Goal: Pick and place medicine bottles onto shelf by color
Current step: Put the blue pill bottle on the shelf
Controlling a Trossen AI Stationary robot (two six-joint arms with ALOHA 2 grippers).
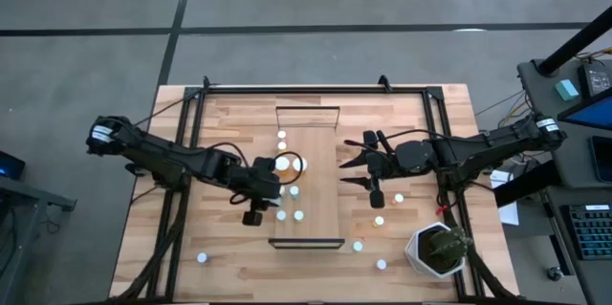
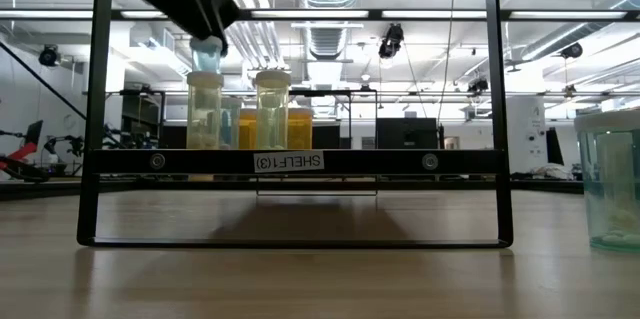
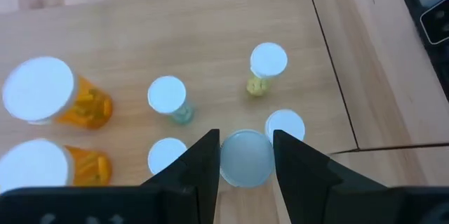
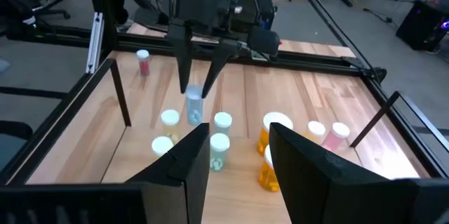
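My left gripper (image 1: 277,186) hangs over the left part of the light-wood shelf (image 1: 320,211), shut on a small bluish-green medicine bottle (image 4: 193,106) with a pale cap. Below it stand two larger orange bottles (image 3: 43,92) and several small white-capped bottles (image 3: 167,96) on their bases. My right gripper (image 1: 347,169) is open and empty over the shelf's right edge, its fingers pointing toward the left arm. My left gripper pinches the small bottle at its capped top end (image 3: 245,157) between its two fingers (image 3: 203,164). The fingers come from above, pointing down. The bottle hangs upright below them (image 2: 207,54), lifted clear above the bottles on the shelf.
Loose small bottles stand on the table right of the shelf (image 1: 399,198) and near the front edge (image 1: 203,258). A potted green plant (image 1: 438,252) stands at the front right. A white-capped pink bottle (image 4: 143,62) stands beside the shelf. Dark metal rails (image 2: 300,161) close the shelf's ends.
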